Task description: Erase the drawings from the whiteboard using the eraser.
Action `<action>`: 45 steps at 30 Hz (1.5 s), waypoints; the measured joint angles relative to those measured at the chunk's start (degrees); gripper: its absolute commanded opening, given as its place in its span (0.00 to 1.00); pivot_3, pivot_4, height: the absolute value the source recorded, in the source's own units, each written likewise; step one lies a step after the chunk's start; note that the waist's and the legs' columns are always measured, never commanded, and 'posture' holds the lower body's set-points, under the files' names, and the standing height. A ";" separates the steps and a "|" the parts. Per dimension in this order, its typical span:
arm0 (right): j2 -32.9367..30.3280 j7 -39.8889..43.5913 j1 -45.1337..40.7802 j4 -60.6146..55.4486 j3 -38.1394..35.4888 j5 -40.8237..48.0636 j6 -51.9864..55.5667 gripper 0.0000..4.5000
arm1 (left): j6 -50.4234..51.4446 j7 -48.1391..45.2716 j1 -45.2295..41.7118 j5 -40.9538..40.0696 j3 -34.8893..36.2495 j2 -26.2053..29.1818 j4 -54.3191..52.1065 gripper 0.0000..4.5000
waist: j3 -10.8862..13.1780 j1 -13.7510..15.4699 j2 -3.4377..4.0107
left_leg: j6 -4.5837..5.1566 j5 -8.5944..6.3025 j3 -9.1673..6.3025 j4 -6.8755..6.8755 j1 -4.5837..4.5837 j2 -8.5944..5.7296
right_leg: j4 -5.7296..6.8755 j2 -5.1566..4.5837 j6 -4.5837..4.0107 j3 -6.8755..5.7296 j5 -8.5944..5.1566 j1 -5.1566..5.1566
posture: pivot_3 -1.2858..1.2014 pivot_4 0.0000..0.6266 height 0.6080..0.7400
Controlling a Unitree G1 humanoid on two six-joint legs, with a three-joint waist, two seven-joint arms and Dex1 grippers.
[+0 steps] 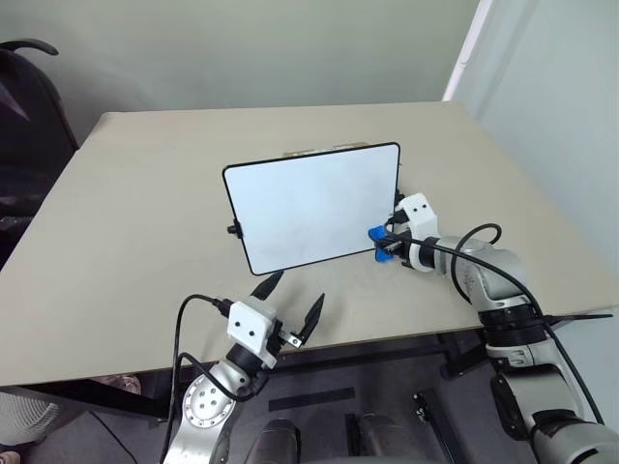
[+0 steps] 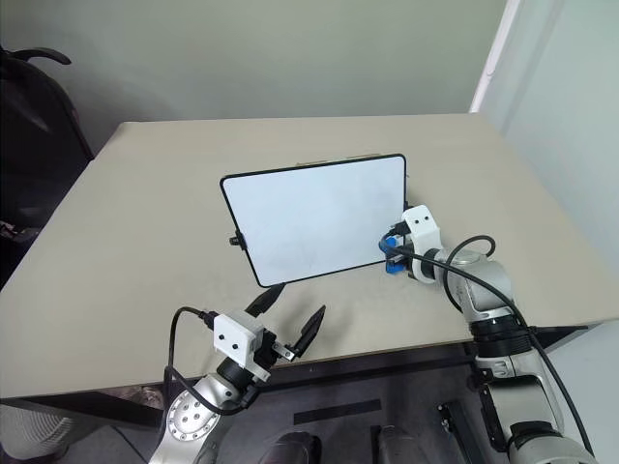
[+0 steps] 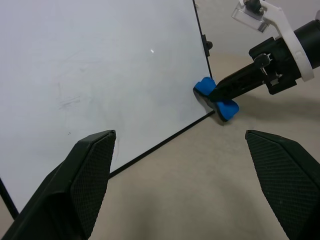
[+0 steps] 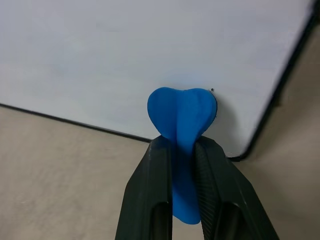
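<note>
Looked wiped nearly clean, that one whiteboard (image 1: pixel 311 205); one squished blue eraser (image 4: pixel 182 120) pinched in right gripper (image 4: pixel 181 150) jaws at its corner; left gripper (image 1: pixel 293 309) jaws wide.

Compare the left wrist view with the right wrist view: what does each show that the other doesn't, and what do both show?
Left wrist only: the open left gripper, faint grey smudges on the board's face, and the right gripper from the side, reaching in at the board's corner.

Right wrist only: the two fingers seen from behind, pinching the eraser so that it bulges out past their tips.

Both: the whiteboard, its black frame, the blue eraser at the board's lower corner, and the tan table.
</note>
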 measured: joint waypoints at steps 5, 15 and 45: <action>0.53 0.02 -0.15 -0.12 0.02 -0.05 -0.02 0.13 | -0.01 0.00 -0.57 0.03 0.02 -0.06 0.16 1.00 | 0.00 -0.13 0.00 | 0.19 0.11 0.02 0.00 0.01 0.00 | -0.01 0.00 0.03 0.02 0.01 0.01 | 0.52 0.24 0.92; 5.43 0.13 -4.82 -0.09 3.26 -0.72 -0.84 0.13 | -0.02 0.01 -0.79 0.17 -0.05 -0.38 0.56 1.00 | 0.00 -0.61 0.00 | 0.18 0.11 -0.03 0.00 0.09 0.02 | -0.06 0.01 0.42 -0.03 0.18 -0.39 | 0.52 0.24 0.92; -15.37 0.34 4.18 -7.86 -9.33 2.74 18.71 0.13 | -0.20 -0.05 -0.56 0.29 -0.73 -0.66 1.25 1.00 | -0.01 0.43 0.00 | 0.16 0.14 0.10 0.04 0.04 -0.02 | -0.16 -0.06 0.84 0.05 -0.11 0.00 | 0.52 0.24 0.92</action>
